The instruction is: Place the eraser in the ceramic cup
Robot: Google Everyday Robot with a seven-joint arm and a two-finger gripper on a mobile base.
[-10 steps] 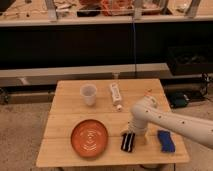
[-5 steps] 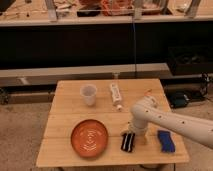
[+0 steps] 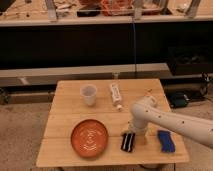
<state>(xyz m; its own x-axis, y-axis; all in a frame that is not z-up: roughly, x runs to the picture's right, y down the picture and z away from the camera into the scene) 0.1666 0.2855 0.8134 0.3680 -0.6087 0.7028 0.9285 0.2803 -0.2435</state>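
Observation:
The ceramic cup [image 3: 89,94] is small, whitish and handleless, and stands upright at the back left of the wooden table [image 3: 65,116]. A blue oblong block, which looks like the eraser [image 3: 165,140], lies flat near the table's front right edge. My gripper [image 3: 128,142] is dark and points down at the tabletop near the front edge, between the orange plate and the blue block, a short way left of the block. My white arm [image 3: 170,120] reaches in from the right. Nothing shows in the gripper.
An orange plate [image 3: 89,138] lies at the front left, just left of the gripper. A white tube-like bottle [image 3: 115,94] lies on its side behind the gripper, right of the cup. Dark shelving stands behind the table.

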